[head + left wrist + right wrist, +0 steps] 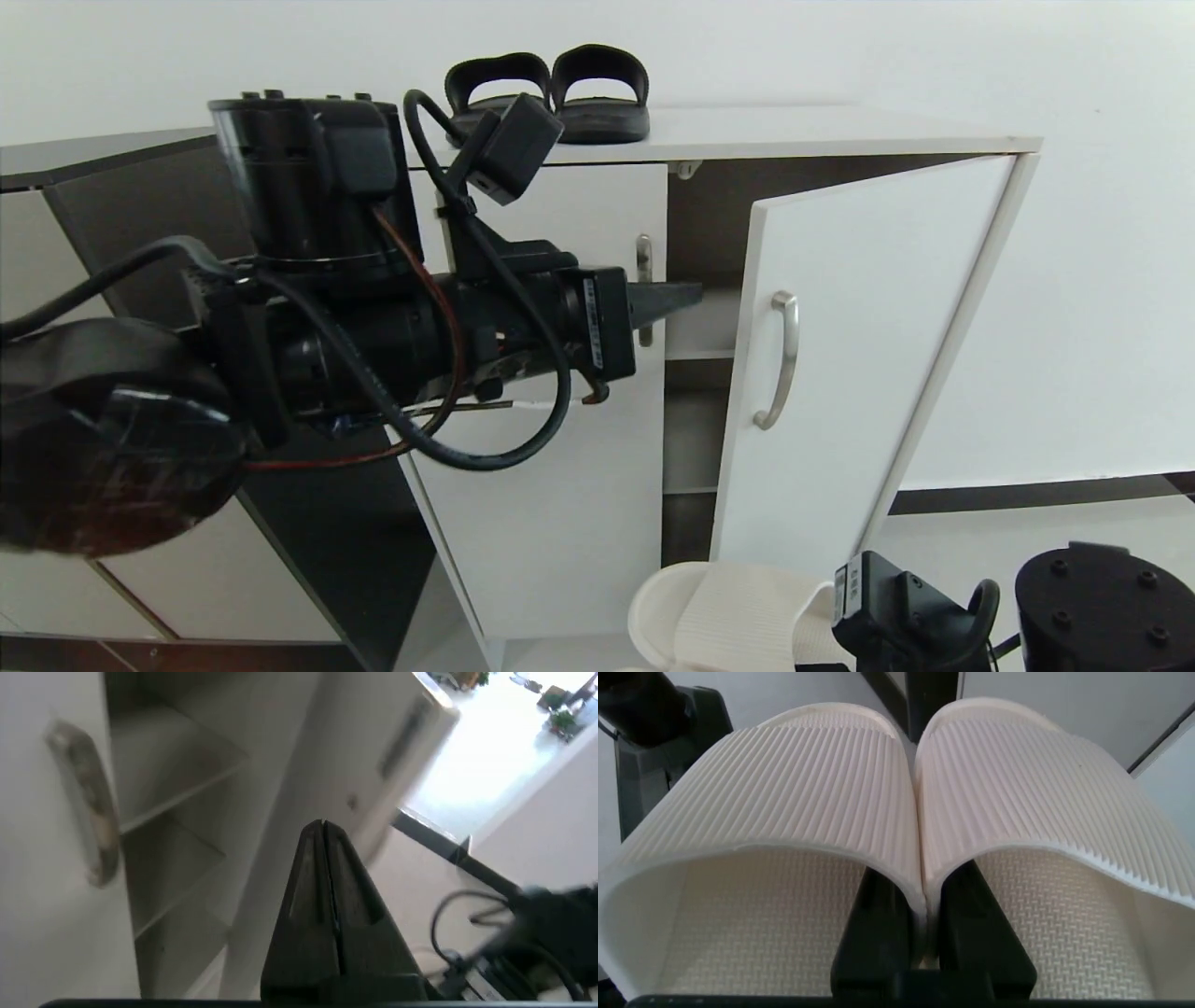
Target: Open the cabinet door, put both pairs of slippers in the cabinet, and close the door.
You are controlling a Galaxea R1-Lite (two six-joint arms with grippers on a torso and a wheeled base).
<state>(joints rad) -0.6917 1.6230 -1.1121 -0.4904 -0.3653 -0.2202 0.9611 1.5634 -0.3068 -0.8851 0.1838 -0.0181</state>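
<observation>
A white cabinet [840, 140] stands ahead with its right door [868, 308] swung open and its left door [551, 485] closed. A pair of black slippers [551, 93] rests on the cabinet top. My left gripper [691, 297] is shut and empty, its tip in front of the left door's handle [644, 257] at the edge of the opening. In the left wrist view the shut left gripper [322, 831] points toward the inner face of the open door. My right gripper [920, 938] is shut on the inner sides of a pair of white ribbed slippers [813, 784], low before the open door [719, 616].
A dark cabinet [131, 196] adjoins the white one on the left. The open door's handle [784, 359] faces me. A white wall lies behind, with a dark baseboard [1027, 493] and pale floor to the right.
</observation>
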